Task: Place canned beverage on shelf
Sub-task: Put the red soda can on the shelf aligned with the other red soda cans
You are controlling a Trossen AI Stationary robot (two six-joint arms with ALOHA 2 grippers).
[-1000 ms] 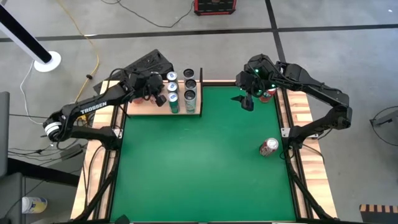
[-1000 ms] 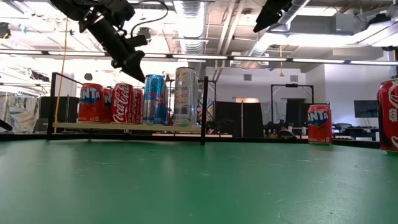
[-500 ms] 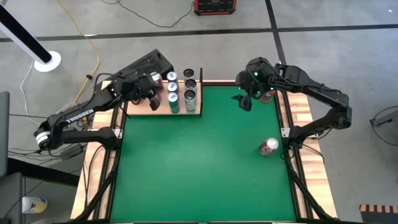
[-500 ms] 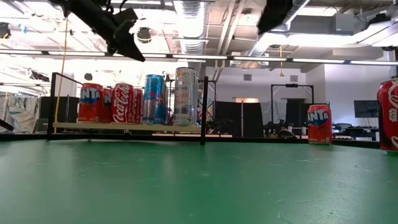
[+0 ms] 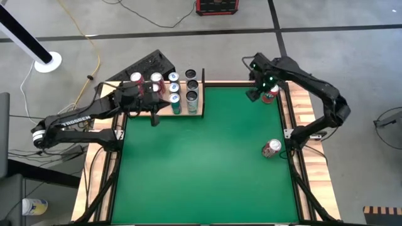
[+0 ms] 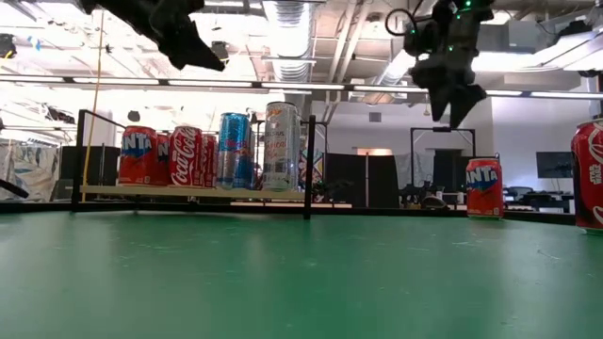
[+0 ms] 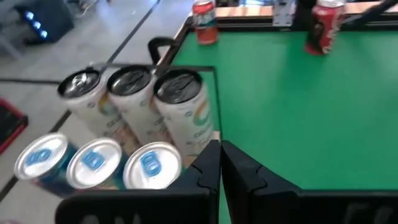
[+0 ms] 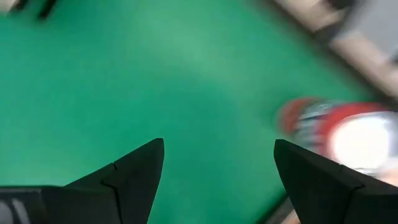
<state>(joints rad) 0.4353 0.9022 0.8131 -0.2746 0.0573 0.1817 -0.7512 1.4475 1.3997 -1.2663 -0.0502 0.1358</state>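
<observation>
An orange canned beverage [image 5: 271,96] [image 6: 484,187] stands upright on the green table near its far right corner. My right gripper [image 5: 254,95] [image 6: 456,111] hangs open above and just left of it, pointing steeply down; its wrist view shows the can [image 8: 336,134] beyond the fingers. The shelf [image 5: 142,109] [image 6: 188,191], a pale wood board at the far left, carries several upright cans [image 7: 180,112]. My left gripper [image 5: 155,118] [image 6: 205,58] [image 7: 221,168] is shut and empty, raised in front of the shelf's near edge.
A red cola can [image 5: 271,148] [image 6: 589,174] stands near the table's right edge. A dark frame post [image 6: 308,165] rises at the shelf's right end. Wooden strips [image 5: 304,113] line the table's sides. Open green felt [image 5: 201,169] fills the middle and near part.
My left gripper has drawn back from over the shelf toward the table's near edge, rising and tipping up, still shut. My right gripper has swung toward the far right corner and dropped toward the orange can, rolling as it went, still open.
</observation>
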